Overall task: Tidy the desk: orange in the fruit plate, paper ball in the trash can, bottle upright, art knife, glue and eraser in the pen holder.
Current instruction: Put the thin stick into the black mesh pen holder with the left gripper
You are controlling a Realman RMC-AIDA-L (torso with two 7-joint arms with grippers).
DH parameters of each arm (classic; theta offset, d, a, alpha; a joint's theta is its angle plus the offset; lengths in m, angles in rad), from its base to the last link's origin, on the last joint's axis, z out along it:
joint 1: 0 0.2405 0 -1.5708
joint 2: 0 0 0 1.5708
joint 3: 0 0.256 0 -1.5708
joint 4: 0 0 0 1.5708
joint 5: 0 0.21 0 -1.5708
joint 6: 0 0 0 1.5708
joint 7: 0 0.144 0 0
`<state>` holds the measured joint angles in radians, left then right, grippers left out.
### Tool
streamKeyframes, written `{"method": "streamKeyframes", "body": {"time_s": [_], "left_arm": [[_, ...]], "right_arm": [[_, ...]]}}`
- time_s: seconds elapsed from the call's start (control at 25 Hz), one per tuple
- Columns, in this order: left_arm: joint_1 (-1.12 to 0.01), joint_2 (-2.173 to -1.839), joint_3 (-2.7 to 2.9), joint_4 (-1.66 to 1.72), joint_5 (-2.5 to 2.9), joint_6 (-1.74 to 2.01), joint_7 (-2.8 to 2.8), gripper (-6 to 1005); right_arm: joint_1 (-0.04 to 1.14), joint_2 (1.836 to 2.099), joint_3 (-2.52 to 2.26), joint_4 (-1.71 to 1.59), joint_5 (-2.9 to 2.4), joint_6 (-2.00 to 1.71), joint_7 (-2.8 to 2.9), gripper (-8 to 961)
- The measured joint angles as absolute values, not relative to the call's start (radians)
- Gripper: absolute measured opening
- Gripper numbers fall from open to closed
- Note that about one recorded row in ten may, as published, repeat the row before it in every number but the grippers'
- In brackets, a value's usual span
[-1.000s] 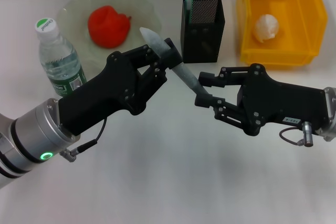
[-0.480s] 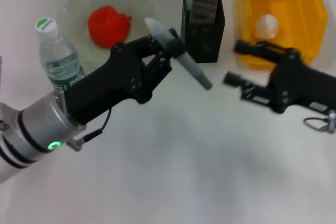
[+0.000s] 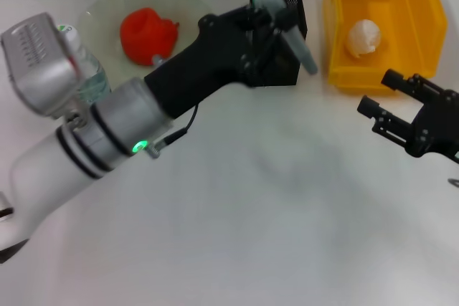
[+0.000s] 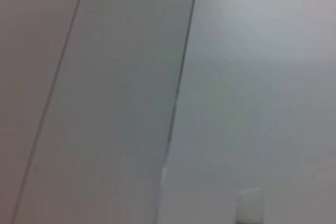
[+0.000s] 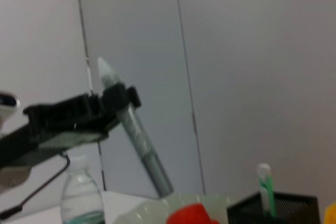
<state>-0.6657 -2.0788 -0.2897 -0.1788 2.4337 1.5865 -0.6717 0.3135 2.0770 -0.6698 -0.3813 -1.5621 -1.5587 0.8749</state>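
White desk [image 3: 251, 234]: orange [image 3: 147, 34] plated, paper ball [image 3: 362, 37] binned, bottle [image 3: 86, 77] upright, art knife [image 5: 265, 190] in pen holder [image 3: 283, 69]; left gripper [image 3: 276, 19] clamps glue [image 3: 287, 23] above holder, right gripper [image 3: 394, 109] spread empty; eraser unseen.

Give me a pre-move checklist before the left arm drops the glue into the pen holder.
1. Grip: left gripper is shut on the glue: ok.
2. Position: glue hangs above the pen holder in the head view; whether it is exactly over the opening: cannot tell.
3. Tilt: glue is slanted, not vertical: not ok for a straight drop.
4. Room in holder: the art knife already stands in one corner; space beside it: cannot tell.
5. Right gripper is open and off to the side near the trash can, apart from the holder: ok.
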Motion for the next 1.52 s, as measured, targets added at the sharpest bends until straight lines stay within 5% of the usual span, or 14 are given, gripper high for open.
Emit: {"method": "streamKeyframes", "body": {"time_s": [0.52, 1.52], "left_arm": [[-0.72, -2.08, -0.56, -0.478, 2.435, 1.035, -0.375, 153], [-0.792, -2.081, -0.708, -0.49, 2.431, 0.779, -0.22, 254]], "right_arm": [[0.336, 2.079, -0.729, -0.332, -1.565, -1.482, 0.836, 679], [0.368, 2.077, -0.744, -0.329, -1.565, -1.496, 0.836, 679]]}}
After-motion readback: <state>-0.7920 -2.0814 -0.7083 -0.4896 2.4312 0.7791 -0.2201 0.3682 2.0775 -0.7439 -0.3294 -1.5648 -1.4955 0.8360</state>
